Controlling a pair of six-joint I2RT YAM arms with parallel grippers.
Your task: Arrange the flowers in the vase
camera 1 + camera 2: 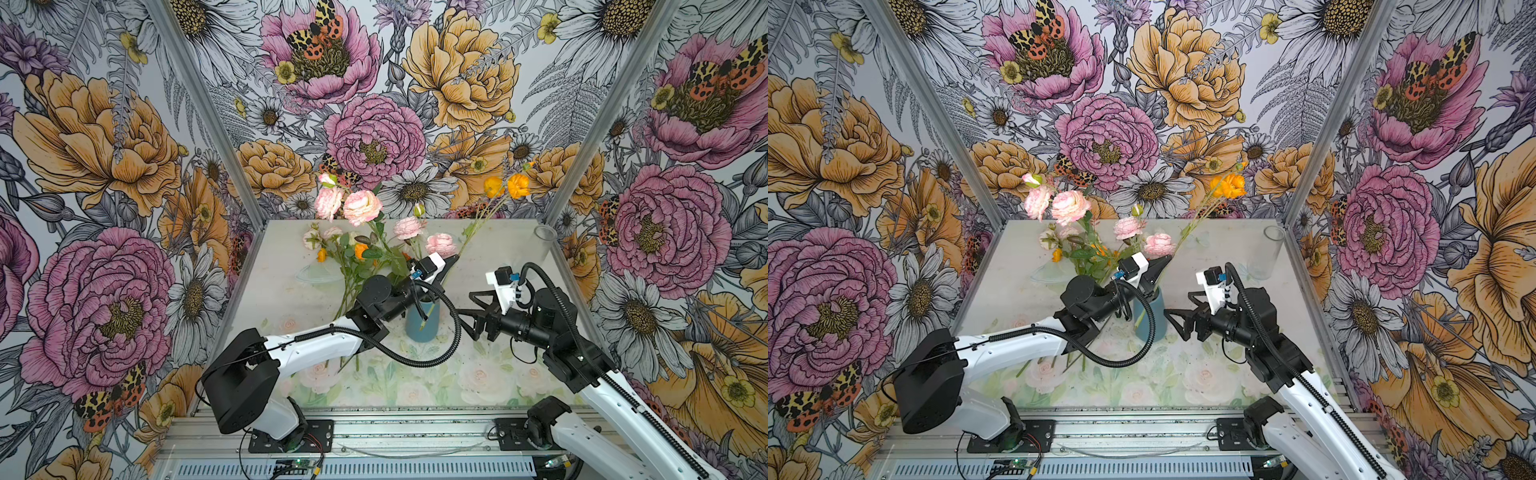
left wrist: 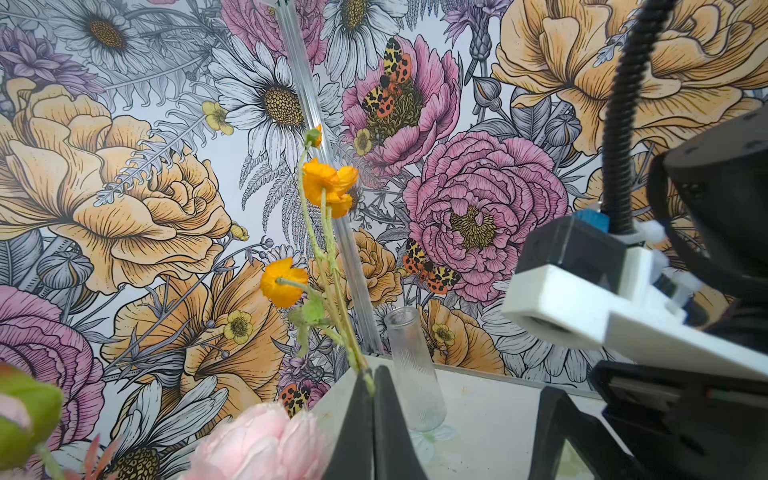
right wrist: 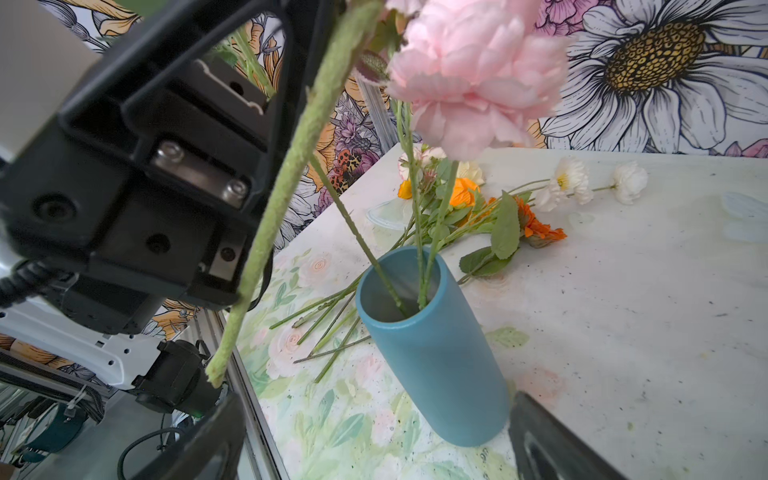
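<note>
An orange flower, two bright heads and a bud on a fuzzy green stem, is pinched low on the stem by my left gripper, its jaws pressed together on it. In both top views the stem leans from the grip towards 1 o'clock. Its cut end hangs free outside the mouth of the blue vase, not yet inside as far as I can judge.

The vase stands upright near the middle of the table. Pink flowers already stand in it, and the right wrist view shows three stems going into the mouth. At about 10 o'clock from the vase lie the loose flowers, a heap of orange, white and cream heads flat on the table, stems pointing back towards the vase.

I judge the job partly done: the pinks are in, one orange is in hand, and the heap is left.

My right gripper sits at 3 o'clock, just beside the vase, jaws spread wide and holding nothing. A clear glass tube stands at 2 o'clock in the far corner, well apart. Wallpaper of inked blooms and moths covers all three walls. I can read no brand, label or writing anywhere.
</note>
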